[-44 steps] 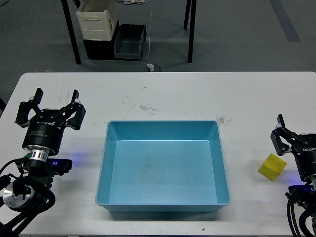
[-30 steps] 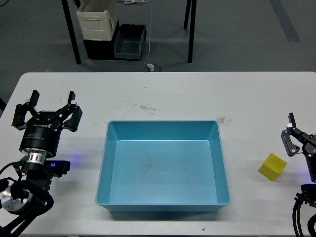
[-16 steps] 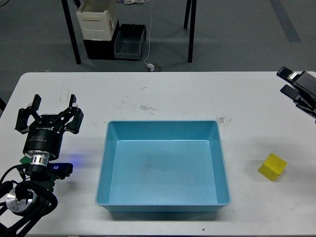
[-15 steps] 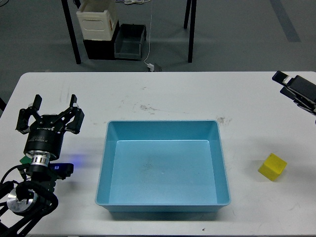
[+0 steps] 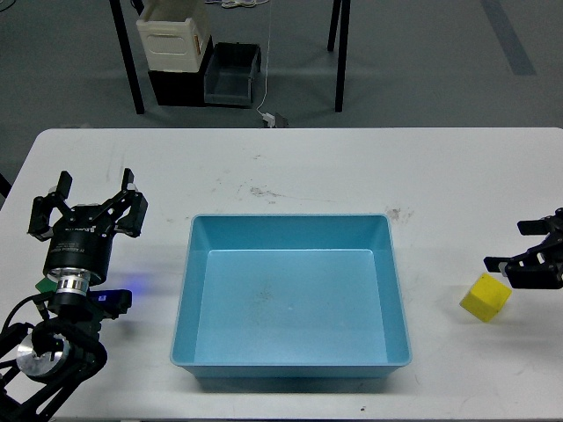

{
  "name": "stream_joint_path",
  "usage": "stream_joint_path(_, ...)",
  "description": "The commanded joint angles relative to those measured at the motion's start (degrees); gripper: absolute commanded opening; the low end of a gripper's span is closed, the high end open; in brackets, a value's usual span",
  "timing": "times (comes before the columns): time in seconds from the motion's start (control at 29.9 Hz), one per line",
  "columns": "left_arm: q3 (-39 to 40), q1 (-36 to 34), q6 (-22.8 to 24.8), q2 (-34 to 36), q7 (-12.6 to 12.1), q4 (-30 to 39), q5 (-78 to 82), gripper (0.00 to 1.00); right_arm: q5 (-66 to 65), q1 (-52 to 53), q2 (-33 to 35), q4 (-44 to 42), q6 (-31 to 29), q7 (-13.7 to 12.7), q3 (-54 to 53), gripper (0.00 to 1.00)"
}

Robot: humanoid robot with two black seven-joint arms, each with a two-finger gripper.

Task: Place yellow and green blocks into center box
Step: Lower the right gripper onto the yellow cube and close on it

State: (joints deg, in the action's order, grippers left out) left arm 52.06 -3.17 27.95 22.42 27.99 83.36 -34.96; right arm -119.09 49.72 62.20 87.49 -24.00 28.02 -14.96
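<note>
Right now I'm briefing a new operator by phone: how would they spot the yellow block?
Find the big blue box in the middle of the white table, then look right, past its right wall. The yellow block sits alone on the bare tabletop, just below the right end effector; it is the only yellow thing there.

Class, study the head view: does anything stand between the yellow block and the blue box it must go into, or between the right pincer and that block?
Nothing visible does. The yellow block sits on bare white table right of the blue box, with only the box's low wall to clear. The right pincer is open just above and right of the block.
</note>
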Motion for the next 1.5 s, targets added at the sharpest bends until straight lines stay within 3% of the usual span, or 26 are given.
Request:
stream_joint_path(0.0,-0.03,0.01,0.05,-0.18,0.01,-0.91,-0.02,1.0,-0.62,6.95,-0.85,-1.09,-1.4,-0.02,9.23,1.0)
stream_joint_path(0.07,-0.03,0.01,0.05,-0.27,0.01,-1.35,0.07,1.0,-0.62,9.16,-2.43,-2.93,-3.85,-0.02,11.87,1.0)
stream_joint_path(0.4,0.41,0.01,0.05,-1.59,0.01,-2.76,0.07,1.0,-0.62,9.95,-11.4,-9.27,-4.0,-0.02,14.51,1.0)
stream_joint_path(0.77,0.41,0.01,0.05,-1.59,0.01,-3.38,0.07,1.0,-0.7,9.95,-14.13,-11.64,-4.0,-0.02,17.77,0.96)
stream_joint_path(0.87,0.41,0.01,0.05,-1.59,0.01,-3.38,0.07,1.0,-0.7,9.69,-14.13,-11.64,-4.0,-0.02,17.86,0.85)
stream_joint_path(1.0,0.41,0.01,0.05,-1.59,0.01,-3.64,0.07,1.0,-0.7,9.25,-14.39,-12.96,-4.0,-0.02,17.86,0.62)
stream_joint_path(1.1,0.41,0.01,0.05,-1.59,0.01,-3.91,0.07,1.0,-0.7,8.99,-15.44,-13.49,-4.0,-0.02,18.56,0.55)
stream_joint_path(1.24,0.49,0.01,0.05,-1.5,0.01,-4.26,0.07,1.0,-1.41,10.04,-16.23,-15.24,-4.0,-0.02,19.27,0.25)
stream_joint_path(1.34,0.5,0.01,0.05,-1.5,0.01,-4.26,0.07,1.0,-0.7,12.58,-17.64,-15.42,-4.0,-0.02,15.25,0.15)
stream_joint_path(1.47,0.5,-0.08,0.05,-0.97,0.01,-4.26,0.07,1.0,1.75,15.92,-18.17,-13.06,-4.0,-0.02,8.64,0.12)
